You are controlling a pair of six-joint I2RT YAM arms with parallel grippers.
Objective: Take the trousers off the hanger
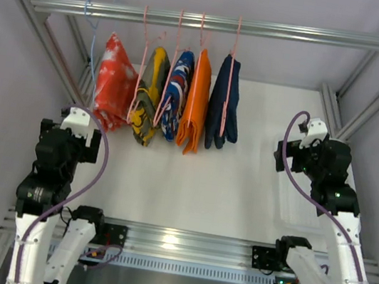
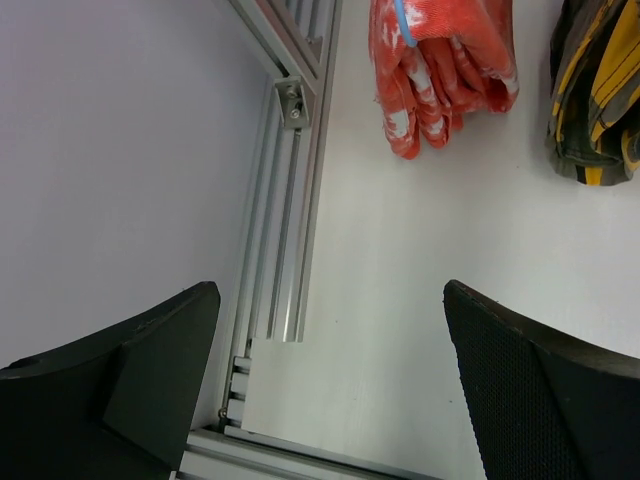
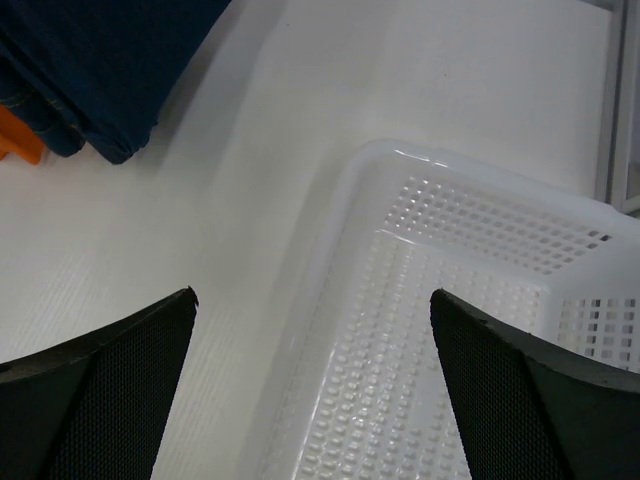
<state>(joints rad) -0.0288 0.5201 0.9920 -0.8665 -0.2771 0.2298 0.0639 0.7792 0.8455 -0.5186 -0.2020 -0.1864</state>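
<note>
Right claw [image 3: 312, 300] spread wide, empty, above the white perforated plastic basket [image 3: 470, 330]. Dark navy denim trousers [image 1: 224, 108] hang on the thin pink wire hanger [image 1: 236, 41], just beside the plain orange garment [image 1: 195, 103]. A careless grab could drag both!

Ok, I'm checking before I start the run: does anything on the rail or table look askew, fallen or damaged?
Nothing stands out. The trousers hang rightmost on the rail from their pink hanger. The other garments hang beside them and none has fallen. The white basket sits flat on the table.
</note>
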